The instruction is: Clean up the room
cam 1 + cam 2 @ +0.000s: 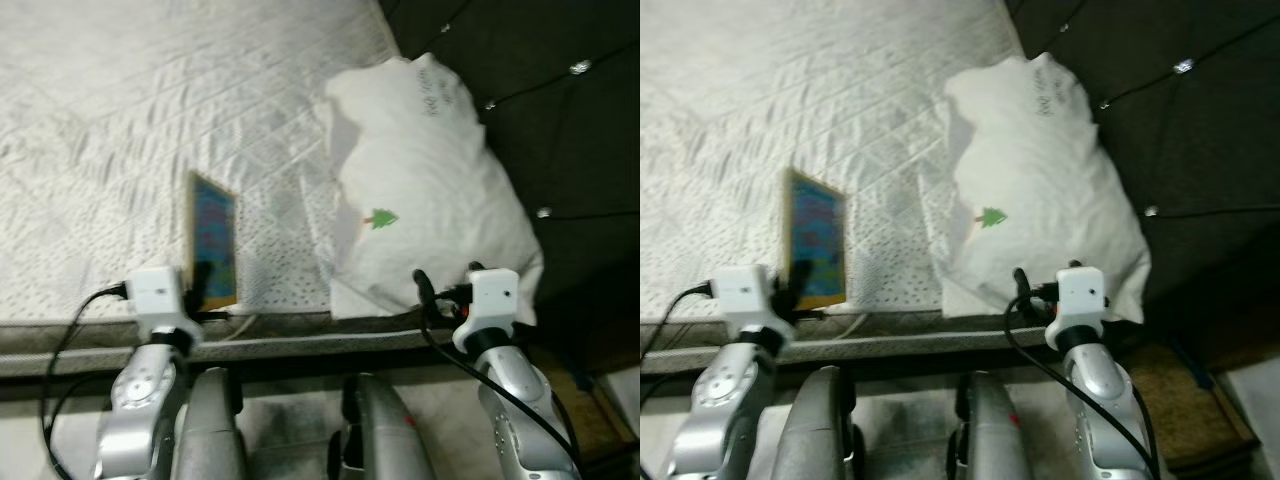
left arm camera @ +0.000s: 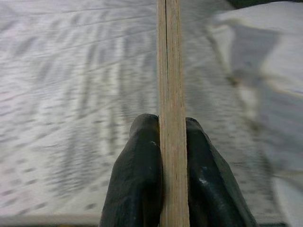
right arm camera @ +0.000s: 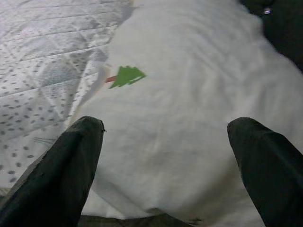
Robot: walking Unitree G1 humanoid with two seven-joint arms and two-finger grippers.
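The left hand (image 2: 173, 156) grips a thin wooden board (image 1: 213, 240) on edge over the bed (image 1: 120, 130). The right hand (image 3: 165, 156) hangs open, fingers spread, just before the white pillow (image 1: 425, 190).

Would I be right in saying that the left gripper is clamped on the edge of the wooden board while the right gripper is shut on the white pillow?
Not quite. The left gripper is indeed clamped on the wooden board, but the right gripper is open: the right wrist view shows its fingers spread wide apart in front of the white pillow, not closed on it.
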